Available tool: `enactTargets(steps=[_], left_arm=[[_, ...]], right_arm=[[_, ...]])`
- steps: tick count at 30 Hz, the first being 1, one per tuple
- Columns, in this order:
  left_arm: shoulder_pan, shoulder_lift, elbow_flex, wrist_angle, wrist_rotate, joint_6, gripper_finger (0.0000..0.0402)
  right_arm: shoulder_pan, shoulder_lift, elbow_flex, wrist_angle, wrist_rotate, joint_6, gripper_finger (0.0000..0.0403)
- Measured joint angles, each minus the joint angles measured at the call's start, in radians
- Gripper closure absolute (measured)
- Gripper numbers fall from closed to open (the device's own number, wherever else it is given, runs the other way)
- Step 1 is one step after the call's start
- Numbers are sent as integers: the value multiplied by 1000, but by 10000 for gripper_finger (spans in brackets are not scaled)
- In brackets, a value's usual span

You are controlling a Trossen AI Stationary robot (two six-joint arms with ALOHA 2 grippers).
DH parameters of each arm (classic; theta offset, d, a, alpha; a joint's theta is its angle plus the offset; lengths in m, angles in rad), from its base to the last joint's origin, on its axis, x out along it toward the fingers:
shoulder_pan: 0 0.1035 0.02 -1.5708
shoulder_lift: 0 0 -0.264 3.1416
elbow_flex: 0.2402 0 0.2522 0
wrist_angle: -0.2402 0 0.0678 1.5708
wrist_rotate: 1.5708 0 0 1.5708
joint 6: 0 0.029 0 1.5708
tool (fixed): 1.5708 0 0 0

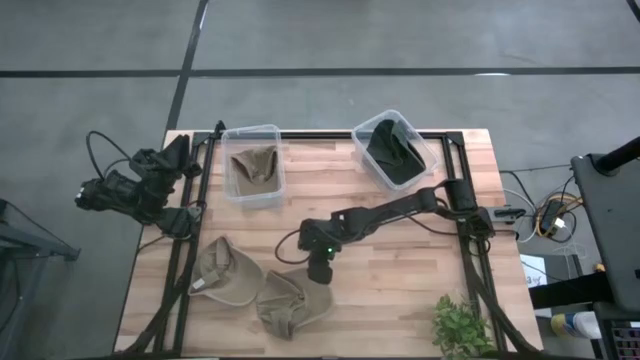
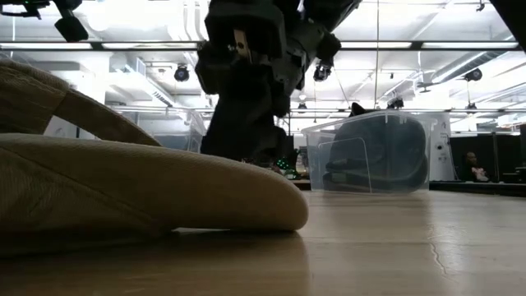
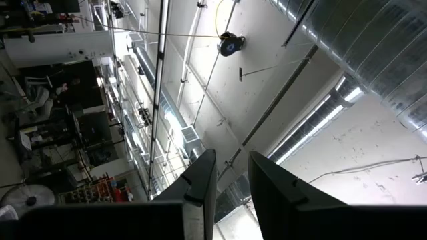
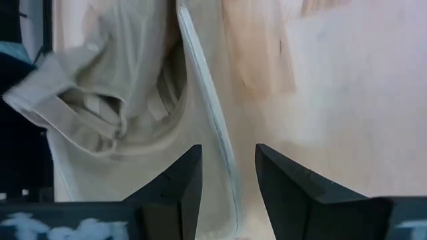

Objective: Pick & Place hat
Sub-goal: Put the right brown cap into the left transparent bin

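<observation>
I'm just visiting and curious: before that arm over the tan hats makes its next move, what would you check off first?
1. Right gripper is over a loose tan hat: ok.
2. Its fingers are open, with the hat's edge between them: ok.
3. Hat already gripped: not ok, nothing is held yet.
4. Bin with a tan hat has room for another: cannot tell.
5. Second tan hat, lying close by, is out of the way: cannot tell.
6. Left gripper is parked at the table's far left edge, away from the work: ok.
</observation>
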Motion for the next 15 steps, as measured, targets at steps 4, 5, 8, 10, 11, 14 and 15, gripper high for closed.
enactTargets(steps=[4,5,8,10,11,14,15], left_arm=[[0,0,0,0,0,-1,321],[0,0,0,0,0,-1,321],[0,0,0,0,3,-1,321],[0,0,0,0,3,-1,321],[0,0,0,0,3,-1,321],[0,0,0,0,3,-1,321],[0,0,0,0,3,-1,321]], right_arm=[[11,29,-2,-4,-27,7,271],[13,33,-2,-2,-29,11,271],[16,35,-2,4,-31,30,276],[14,35,-1,5,-31,32,284],[14,35,0,2,-33,32,291],[14,36,3,3,-68,38,327],[14,36,4,3,-77,43,345]])
